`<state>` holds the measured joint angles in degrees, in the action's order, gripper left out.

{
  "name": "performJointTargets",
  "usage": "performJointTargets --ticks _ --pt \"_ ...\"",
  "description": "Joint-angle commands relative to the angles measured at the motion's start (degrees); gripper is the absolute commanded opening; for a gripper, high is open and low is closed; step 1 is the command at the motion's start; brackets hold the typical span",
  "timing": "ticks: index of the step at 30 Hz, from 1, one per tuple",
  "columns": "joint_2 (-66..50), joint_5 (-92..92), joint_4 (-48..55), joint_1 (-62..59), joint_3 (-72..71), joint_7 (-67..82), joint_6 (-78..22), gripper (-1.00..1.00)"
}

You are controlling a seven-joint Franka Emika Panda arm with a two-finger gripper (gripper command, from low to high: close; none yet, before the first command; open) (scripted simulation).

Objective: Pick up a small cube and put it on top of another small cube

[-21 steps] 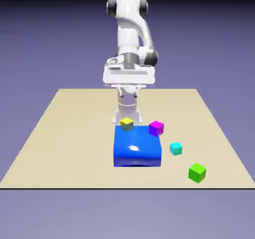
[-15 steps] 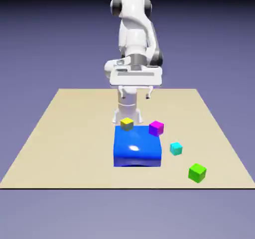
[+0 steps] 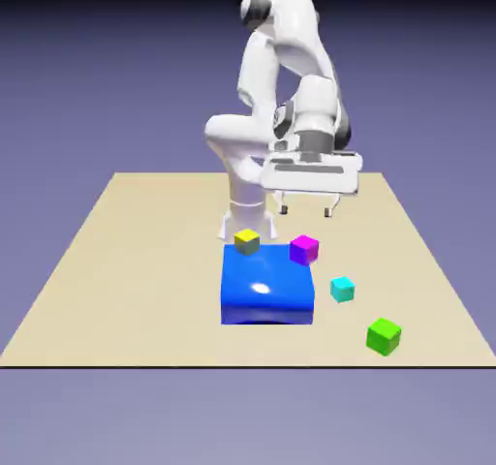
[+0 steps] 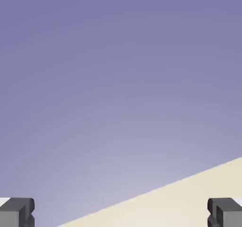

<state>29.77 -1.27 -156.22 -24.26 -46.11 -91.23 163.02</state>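
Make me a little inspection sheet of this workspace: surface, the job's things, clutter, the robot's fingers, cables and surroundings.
Surface: tan table, flat, no marks seen.
Job's things: small cyan cube, unstacked, between the blue block and the green cube; which cube pairs with it, cannot tell.
Clutter: big blue block; green cube; magenta cube and yellow cube by the block's far edge.
Fingers: wide open, nothing between them, above the table.
Cables: nothing seen.
Surroundings: plain blue-violet backdrop.

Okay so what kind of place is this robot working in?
Looks like a simulated robotics test scene, not a real room: a plain blue-violet backdrop, a bare-edged tan tabletop, and flatly coloured cubes around a glossy blue block.
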Motion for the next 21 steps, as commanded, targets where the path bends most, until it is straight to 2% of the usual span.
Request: performJointTargets --ticks 1,21 --pt "-0.1 -0.1 0.2 -1.1 -2.1 -2.2 -0.5 0.0" --pt "-2.7 -1.2 4.5 -23.6 -43.6 -46.1 -10.4 0.0"
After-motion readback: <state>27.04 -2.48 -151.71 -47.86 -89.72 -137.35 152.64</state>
